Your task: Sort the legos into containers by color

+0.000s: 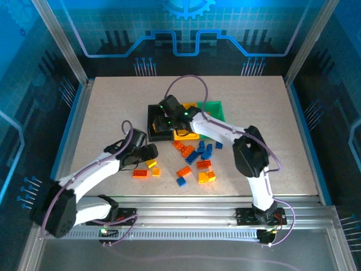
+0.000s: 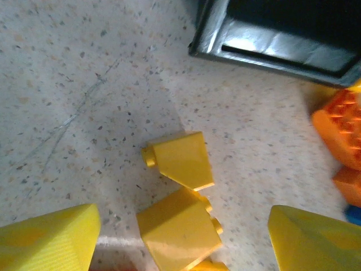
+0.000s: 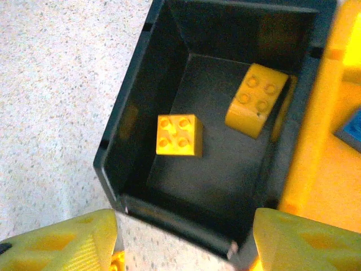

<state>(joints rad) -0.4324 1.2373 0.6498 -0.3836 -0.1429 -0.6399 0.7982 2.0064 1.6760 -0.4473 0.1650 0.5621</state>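
Observation:
My left gripper (image 2: pixel 180 244) (image 1: pixel 149 156) hangs open low over the table, its yellow fingers (image 2: pixel 48 240) on either side of a yellow lego (image 2: pixel 179 228) without touching it. A second yellow lego (image 2: pixel 181 159) lies just beyond. My right gripper (image 3: pixel 183 243) (image 1: pixel 164 123) is open and empty above the black container (image 3: pixel 121 147) (image 1: pixel 151 133), where two yellow legos (image 3: pixel 179 134) (image 3: pixel 256 99) lie studs up. The yellow container (image 1: pixel 186 136) and the green container (image 1: pixel 215 109) join it on the right. Loose orange legos (image 1: pixel 140 173) and blue legos (image 1: pixel 181 181) are scattered in front.
A corner of the black container (image 2: pixel 276 39) shows ahead of the left gripper, with orange legos (image 2: pixel 341 132) to its right. A blue lego (image 3: pixel 352 130) lies in the yellow container (image 3: pixel 316 141). Bare table stretches to the left and far right.

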